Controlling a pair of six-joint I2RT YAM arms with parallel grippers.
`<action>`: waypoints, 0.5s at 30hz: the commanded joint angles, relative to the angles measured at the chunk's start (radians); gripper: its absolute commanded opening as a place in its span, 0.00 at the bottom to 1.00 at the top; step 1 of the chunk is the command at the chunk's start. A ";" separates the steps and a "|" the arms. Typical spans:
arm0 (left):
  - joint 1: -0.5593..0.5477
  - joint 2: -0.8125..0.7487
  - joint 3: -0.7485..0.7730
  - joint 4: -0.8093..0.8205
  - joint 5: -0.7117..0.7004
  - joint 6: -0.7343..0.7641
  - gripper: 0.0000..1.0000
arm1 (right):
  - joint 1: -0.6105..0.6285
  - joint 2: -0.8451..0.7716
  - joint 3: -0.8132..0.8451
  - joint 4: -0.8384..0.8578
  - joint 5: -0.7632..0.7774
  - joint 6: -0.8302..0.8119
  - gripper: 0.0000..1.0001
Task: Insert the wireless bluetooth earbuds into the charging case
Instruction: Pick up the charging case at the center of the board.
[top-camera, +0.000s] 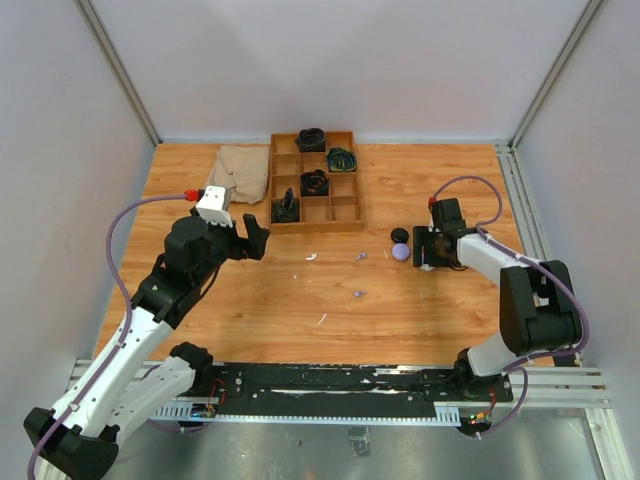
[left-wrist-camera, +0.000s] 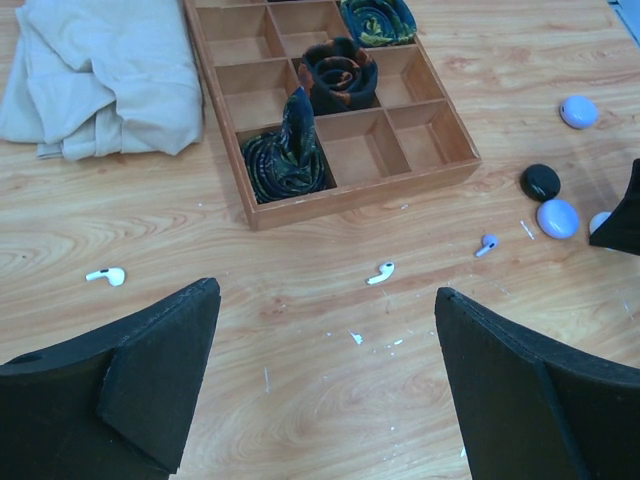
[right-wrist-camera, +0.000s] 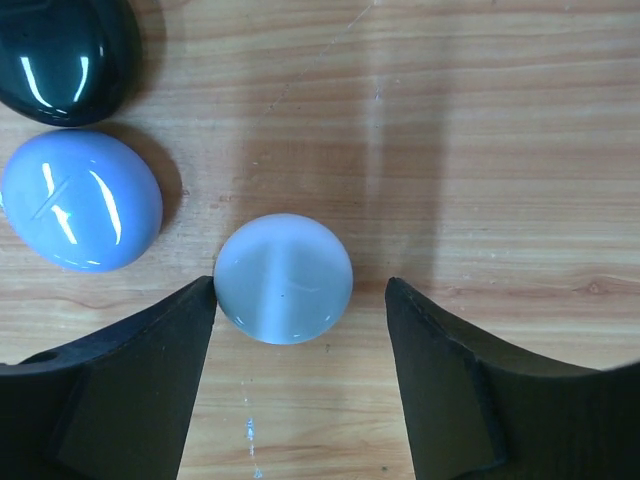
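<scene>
A pale round charging case (right-wrist-camera: 283, 278) lies on the table between the fingers of my right gripper (right-wrist-camera: 300, 290). It touches the left finger, and a gap remains on its right, so the jaws stand open. A lilac case (right-wrist-camera: 82, 200) and a black case (right-wrist-camera: 65, 55) lie just beyond it. Loose earbuds rest mid-table: two white earbuds (left-wrist-camera: 381, 272) (left-wrist-camera: 106, 275) and two lilac earbuds (left-wrist-camera: 487, 243). My left gripper (left-wrist-camera: 328, 290) hovers wide open and empty above the wood, short of the earbuds. From above, the right gripper (top-camera: 422, 248) hides the pale case beside the lilac case (top-camera: 401, 252).
A wooden compartment tray (top-camera: 313, 222) holding dark rolled items stands at the back, with a beige cloth (top-camera: 240, 170) to its left. Another lilac case (left-wrist-camera: 579, 111) lies farther back right. Small white specks dot the wood.
</scene>
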 joint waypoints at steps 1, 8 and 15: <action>0.012 -0.012 -0.011 0.016 -0.011 0.010 0.94 | 0.022 0.032 0.017 0.009 -0.001 0.028 0.67; 0.014 -0.006 -0.009 0.016 0.003 0.008 0.94 | 0.023 0.057 0.016 0.026 0.001 0.032 0.61; 0.013 0.008 -0.002 0.016 0.048 -0.008 0.94 | 0.038 0.029 0.016 0.020 -0.012 0.011 0.49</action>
